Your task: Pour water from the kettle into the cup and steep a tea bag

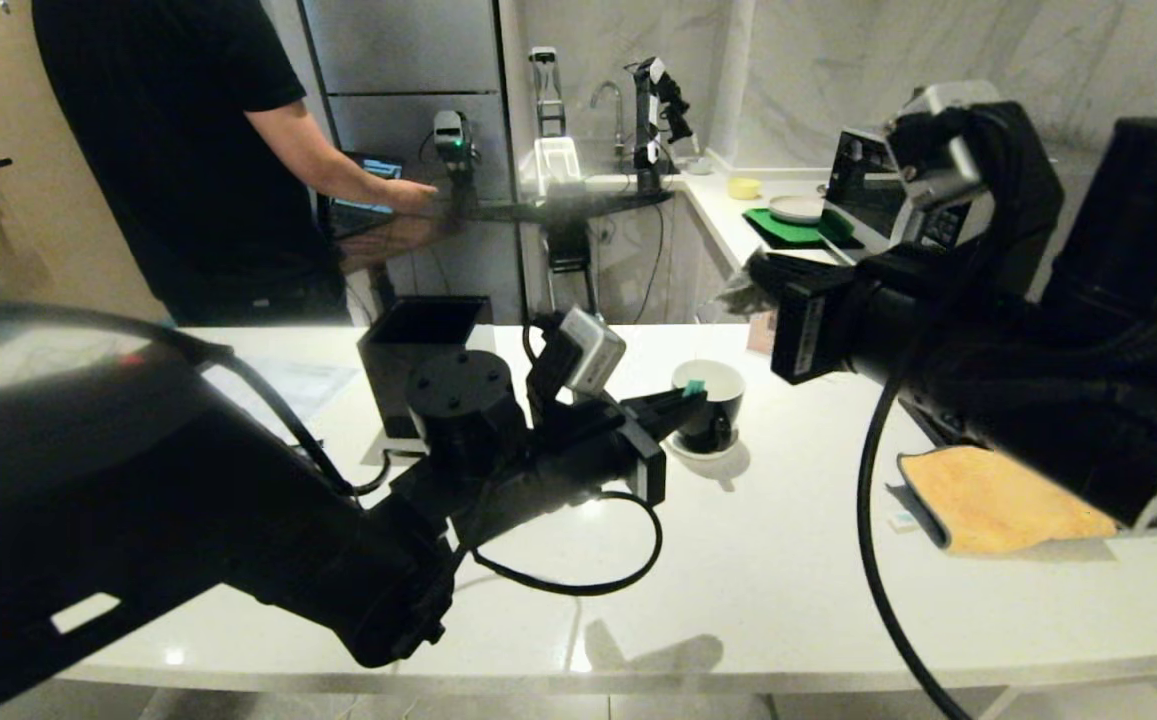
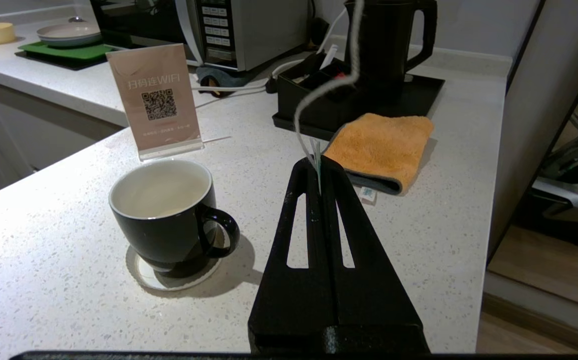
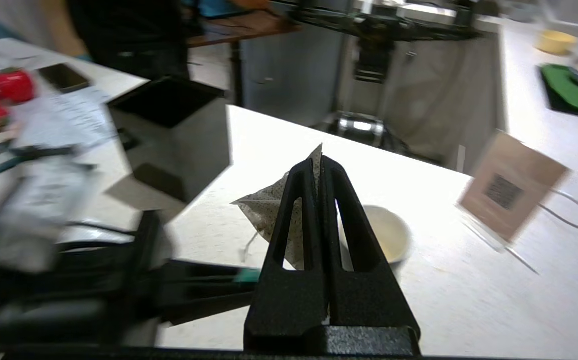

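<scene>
Left gripper [image 1: 693, 392] sits closest in, jaws pinched flat on the tea bag's green tag [image 2: 317, 156] at the near rim of the cup [image 1: 709, 403], string [image 2: 318, 95] running up from the tips toward the right arm. Right gripper [image 3: 320, 165] is clamped on the tea bag [image 3: 269, 212] itself, hanging above and just right of the cup, which stands on its saucer [image 2: 141, 270] mid-counter; kettle [image 2: 386, 45] is parked on its tray at the far right, well apart. Judgement: bag sticks out sideways from the right gripper's tips, slanting down to the left, cup mouth lies below and slightly left of it, so the right arm is the one to lower it.
</scene>
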{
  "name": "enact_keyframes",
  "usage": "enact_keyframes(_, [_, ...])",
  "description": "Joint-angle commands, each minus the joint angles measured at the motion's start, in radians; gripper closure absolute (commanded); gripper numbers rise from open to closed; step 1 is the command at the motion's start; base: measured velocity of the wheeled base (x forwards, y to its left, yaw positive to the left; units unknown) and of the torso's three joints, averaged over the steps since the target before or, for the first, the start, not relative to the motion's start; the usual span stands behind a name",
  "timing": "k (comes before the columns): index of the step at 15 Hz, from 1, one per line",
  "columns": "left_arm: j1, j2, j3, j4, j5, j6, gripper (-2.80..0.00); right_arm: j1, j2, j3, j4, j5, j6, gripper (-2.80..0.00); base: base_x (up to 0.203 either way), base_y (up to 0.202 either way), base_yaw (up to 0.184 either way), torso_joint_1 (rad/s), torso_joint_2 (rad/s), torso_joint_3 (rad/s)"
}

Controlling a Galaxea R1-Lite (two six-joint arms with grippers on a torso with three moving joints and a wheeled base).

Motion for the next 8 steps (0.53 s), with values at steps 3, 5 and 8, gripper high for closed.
enact_keyframes(3, [-0.001, -0.020, 0.055, -0.038, -0.001, -0.001, 0.00, -0.105, 0.004, 0.039, -0.008, -0.004, 0.036, 0.00, 0.000, 0.000, 0.000, 0.000, 0.00, 0.000])
enact_keyframes(5, [-0.001, -0.023, 0.070, -0.049, -0.001, -0.001, 0.00, -0.122, 0.003, 0.070, -0.009, -0.004, 0.060, 0.00, 0.000, 0.000, 0.000, 0.000, 0.00, 0.000])
enact_keyframes(8, [-0.001, -0.024, 0.068, -0.049, -0.001, -0.001, 0.00, -0.122, 0.001, 0.133, -0.012, -0.002, 0.066, 0.00, 0.000, 0.000, 0.000, 0.000, 0.00, 0.000])
